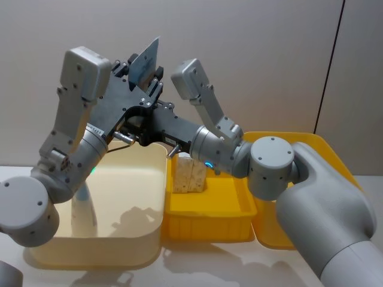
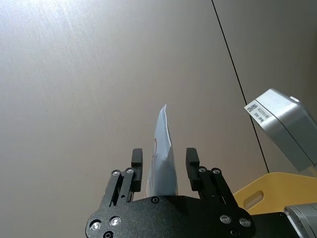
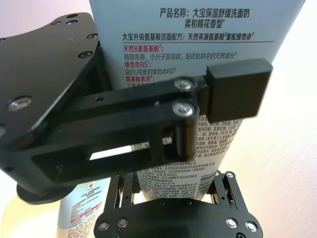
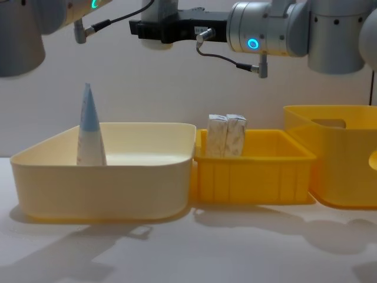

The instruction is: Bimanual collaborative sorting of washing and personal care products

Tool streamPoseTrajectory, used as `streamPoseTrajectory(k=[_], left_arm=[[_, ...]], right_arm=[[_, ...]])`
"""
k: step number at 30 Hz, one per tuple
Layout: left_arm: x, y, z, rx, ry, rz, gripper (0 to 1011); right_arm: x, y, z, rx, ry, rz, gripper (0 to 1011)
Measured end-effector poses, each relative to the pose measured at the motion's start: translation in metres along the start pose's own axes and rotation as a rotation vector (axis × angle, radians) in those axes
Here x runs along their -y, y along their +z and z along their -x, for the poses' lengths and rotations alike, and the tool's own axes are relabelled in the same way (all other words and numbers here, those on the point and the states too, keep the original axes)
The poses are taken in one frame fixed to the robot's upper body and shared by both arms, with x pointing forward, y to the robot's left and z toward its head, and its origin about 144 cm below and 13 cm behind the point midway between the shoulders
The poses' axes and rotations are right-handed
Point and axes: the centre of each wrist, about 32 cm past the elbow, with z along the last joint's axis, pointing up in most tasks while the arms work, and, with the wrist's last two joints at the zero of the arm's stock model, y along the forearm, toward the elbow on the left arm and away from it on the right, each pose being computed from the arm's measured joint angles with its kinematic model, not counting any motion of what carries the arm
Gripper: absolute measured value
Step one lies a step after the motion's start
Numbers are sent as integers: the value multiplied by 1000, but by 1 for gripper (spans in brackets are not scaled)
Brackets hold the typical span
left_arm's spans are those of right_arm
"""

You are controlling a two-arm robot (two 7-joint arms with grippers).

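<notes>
Tube [image 3: 198, 74] mid-handover: your right claw [image 3: 198, 119] clamps it and your left claw [image 2: 165, 161] is opening, so let the left open before pulling away from the cream bin [image 1: 143, 239].

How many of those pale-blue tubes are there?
2. One pale-blue tube is held up in the air between the left gripper and the right gripper; the other tube stands upright in the cream bin. More could be hidden behind the arms.

Pale blue, white, cream and yellow
Pale-blue tube [image 4: 90, 127] in cream bin [image 4: 106, 177]; white packs [image 4: 226, 135], beige-speckled, in yellow bin [image 4: 253, 174].
</notes>
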Motion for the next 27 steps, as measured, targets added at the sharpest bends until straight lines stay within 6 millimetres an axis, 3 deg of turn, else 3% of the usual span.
streamPoseTrajectory(k=[15, 18, 27], left_arm=[[0, 0, 0, 0, 0, 0, 960], [0, 0, 0, 0, 0, 0, 1003], [0, 0, 0, 0, 0, 0, 1003]], right_arm=[[9, 2, -7, -1, -81, 6, 665], [13, 3, -10, -4, -116, 10, 665], [27, 5, -19, -12, -240, 33, 665]])
